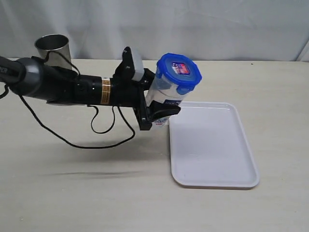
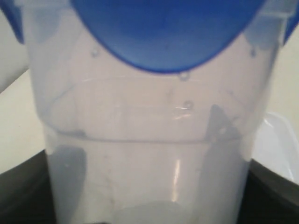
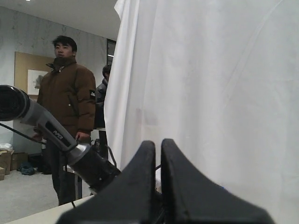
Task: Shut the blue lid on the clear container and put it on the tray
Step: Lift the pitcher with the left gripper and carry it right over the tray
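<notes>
One arm engaged: left pincer (image 1: 161, 113) clamped low on clear container (image 1: 166, 92), probably keeping blue lid (image 1: 179, 72) above it unobstructed. Container tilted, off table (image 1: 96, 193), tray (image 1: 212, 145) just beyond pincer. Right pincer (image 3: 158, 143) closed, empty.

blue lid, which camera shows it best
Exterior view: the blue lid shows whole, sticker visible, seated on the clear container. The left wrist view catches only a blurred blue part of it, close up; the right wrist view shows only a tiny sliver of it.
</notes>
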Robot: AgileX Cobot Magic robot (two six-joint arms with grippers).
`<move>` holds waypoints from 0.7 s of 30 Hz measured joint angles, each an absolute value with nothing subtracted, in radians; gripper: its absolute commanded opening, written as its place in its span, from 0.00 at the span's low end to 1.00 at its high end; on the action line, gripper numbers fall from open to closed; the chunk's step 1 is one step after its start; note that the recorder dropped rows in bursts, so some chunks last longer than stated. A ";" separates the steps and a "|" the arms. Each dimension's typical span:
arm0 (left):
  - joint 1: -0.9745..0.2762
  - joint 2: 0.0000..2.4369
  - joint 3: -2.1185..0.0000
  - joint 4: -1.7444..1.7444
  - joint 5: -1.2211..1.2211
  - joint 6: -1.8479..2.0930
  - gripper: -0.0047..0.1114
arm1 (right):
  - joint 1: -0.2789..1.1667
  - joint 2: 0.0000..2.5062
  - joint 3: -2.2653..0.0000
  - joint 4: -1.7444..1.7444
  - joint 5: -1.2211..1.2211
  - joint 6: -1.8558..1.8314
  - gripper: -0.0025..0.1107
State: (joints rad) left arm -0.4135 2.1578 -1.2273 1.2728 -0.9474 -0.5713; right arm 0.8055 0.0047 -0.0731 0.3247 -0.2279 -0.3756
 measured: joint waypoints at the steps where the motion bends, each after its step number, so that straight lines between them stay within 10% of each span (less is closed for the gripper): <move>1: -0.432 2.147 -1.240 1.273 -0.902 -0.571 0.04 | 0.806 0.005 -0.073 0.325 -0.228 -0.376 0.06; 21: -0.786 2.130 -1.375 1.494 -0.064 -0.179 0.04 | 0.806 0.005 -0.073 0.325 -0.226 -0.376 0.06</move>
